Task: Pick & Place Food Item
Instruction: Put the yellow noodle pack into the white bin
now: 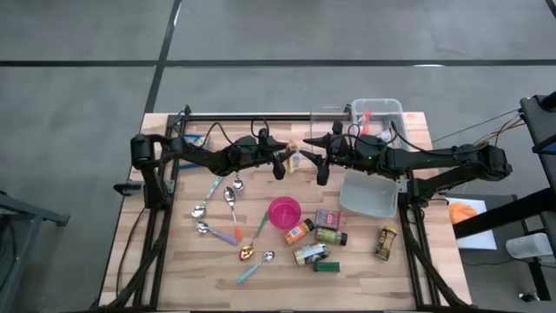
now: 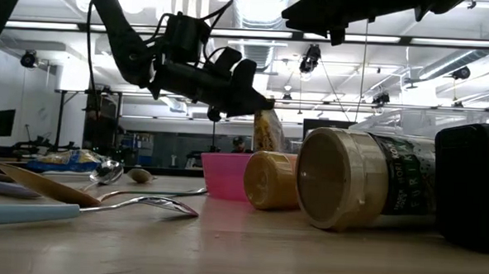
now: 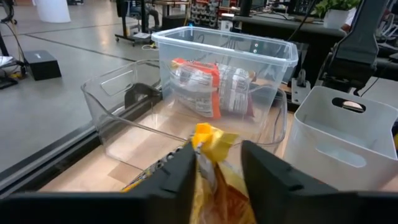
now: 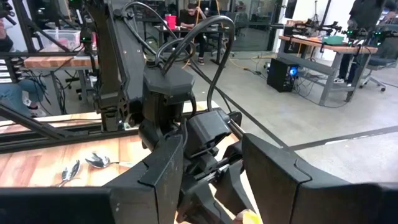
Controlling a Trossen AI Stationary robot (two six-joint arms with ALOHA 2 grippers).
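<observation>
Here the left gripper (image 1: 285, 163) hangs above the far middle of the worktop (image 1: 182, 261), its jaws part-way apart with a yellow packet (image 3: 214, 155) between them. In the left wrist view the packet's crumpled top stands between the two fingers (image 3: 180, 171); whether they press it cannot be told. In the low view the packet (image 2: 267, 131) hangs clear of the worktop, just behind the pink bowl (image 2: 224, 174).

The right gripper (image 1: 314, 161) faces the left gripper from just beside it, but higher up. Its jaws stand part-way open and hold nothing; the right wrist view shows the left gripper between its fingers (image 4: 165, 168).

To the far right a clear bin (image 3: 227, 59) holds a wrapped food item (image 3: 208, 87). A clear tray (image 3: 124, 118) stands beside it, and a white bin (image 1: 372, 196) lies nearer. Spoons (image 1: 228, 209) lie on the left, jars (image 1: 323, 236) near the bowl.
</observation>
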